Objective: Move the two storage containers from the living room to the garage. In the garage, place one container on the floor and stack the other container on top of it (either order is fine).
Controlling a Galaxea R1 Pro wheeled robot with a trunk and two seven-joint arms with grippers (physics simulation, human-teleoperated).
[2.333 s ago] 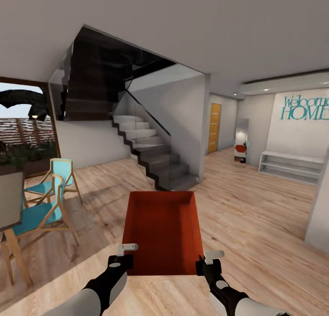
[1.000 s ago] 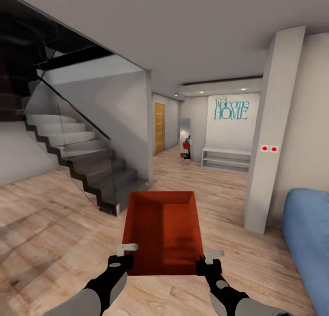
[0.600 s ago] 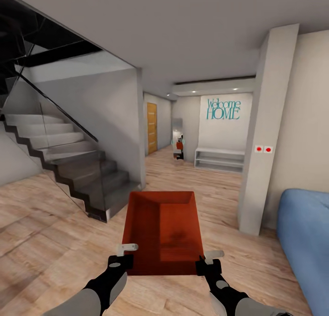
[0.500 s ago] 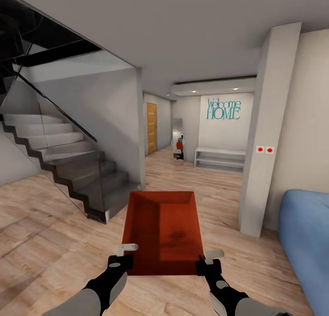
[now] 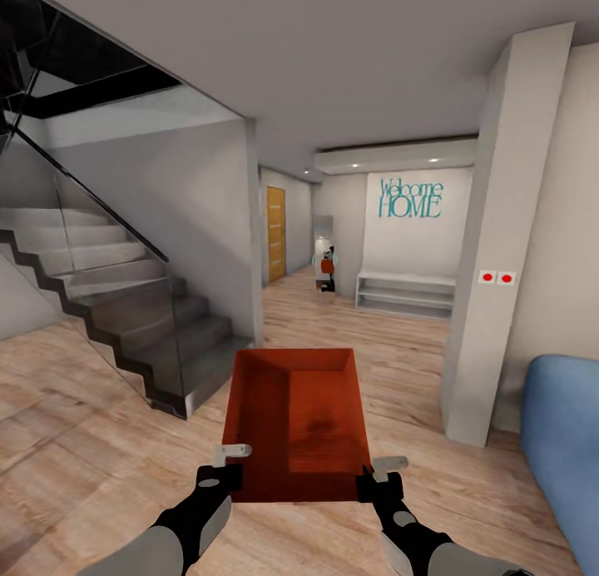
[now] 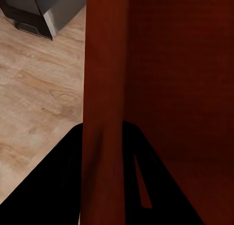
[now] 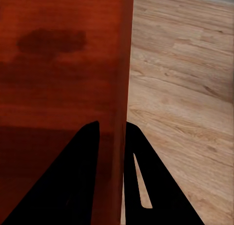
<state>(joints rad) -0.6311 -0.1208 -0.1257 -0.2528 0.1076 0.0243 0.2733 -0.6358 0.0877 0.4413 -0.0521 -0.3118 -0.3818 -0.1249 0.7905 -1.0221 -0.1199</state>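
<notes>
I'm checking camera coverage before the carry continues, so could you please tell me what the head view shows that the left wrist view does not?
Head view alone: teal "Welcome HOME" lettering, blue sofa, and the right end effector at the bin's right wall. Left wrist view alone: a close look at the left end effector, its fingers straddling the bin's thin wall. Both: the grey staircase, the orange-red rectangular open bin and light wood-plank floor.

The bin [image 5: 296,426] sat dead ahead between both grippers, stairs [image 5: 125,310] to its left, pillar [image 5: 491,251] and sofa [image 5: 566,443] to its right.
</notes>
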